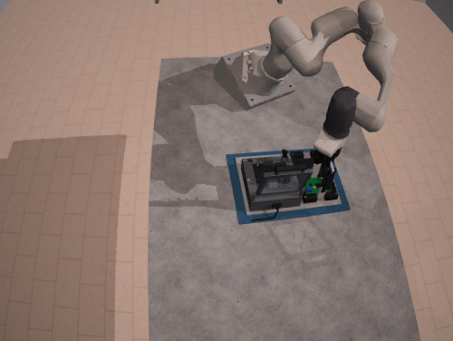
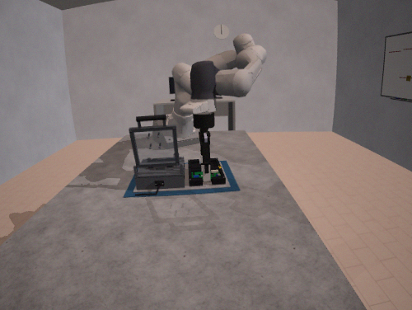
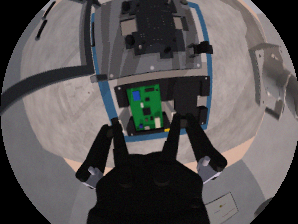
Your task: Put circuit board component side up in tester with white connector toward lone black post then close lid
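Note:
The green circuit board (image 1: 313,186) (image 2: 198,175) (image 3: 146,107) lies component side up in the black tray (image 1: 310,199) (image 2: 195,182) (image 3: 120,96). In the wrist view its white connector (image 3: 158,122) is at the end nearer my gripper, its blue part at the end toward the tester. My gripper (image 1: 325,189) (image 2: 207,169) (image 3: 146,109) is partly open and empty, pointing down, with its fingers on either side of the board's connector end. The tester (image 1: 276,202) (image 2: 144,181) stands beside the tray. Its lid (image 1: 294,167) (image 2: 176,144) (image 3: 50,80) stands raised. I cannot tell which part is the lone post.
A blue-bordered mat (image 1: 295,219) (image 2: 235,176) (image 3: 107,102) lies under tray and tester. A black cable (image 1: 265,219) (image 2: 146,194) runs from the tester's front. The raised lid rises high beside my gripper. The robot's base (image 1: 251,92) is at the back of the grey table (image 1: 217,281).

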